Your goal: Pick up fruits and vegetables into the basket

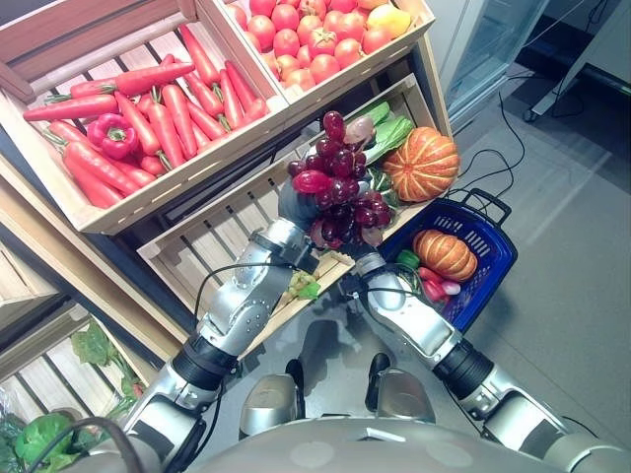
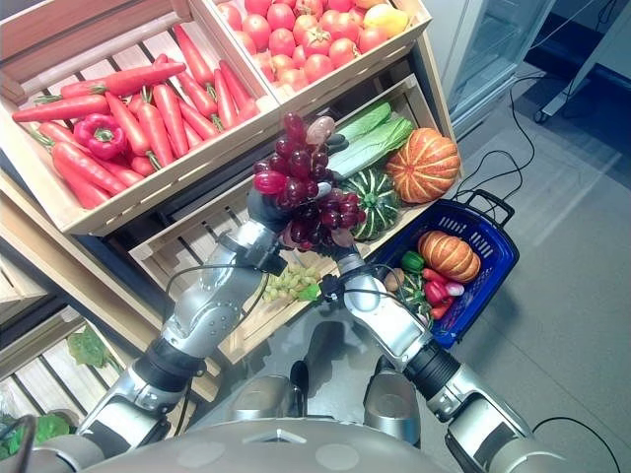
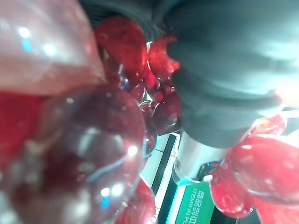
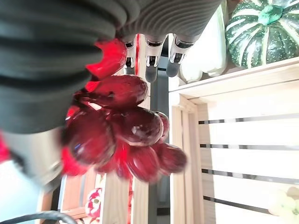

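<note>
With the red grape bunch [image 1: 340, 187] up between them, both hands are meeting just beside the blue basket [image 1: 493, 258]. Whether the left hand's [image 1: 296, 202] fingers are closing on it, I cannot tell; the right hand's [image 4: 154, 56] fingers are reaching out straight beside the grapes. Judging by position, the basket is lying nearer the right arm.

Both eye views look steeply down from the head, sharing the crates of the shelf [image 1: 197, 212] and the grapes [image 1: 335, 182] between both hands. Each wrist view sits tight against those grapes, the right one facing the striped squash [image 4: 264, 25] beyond its fingers.
</note>
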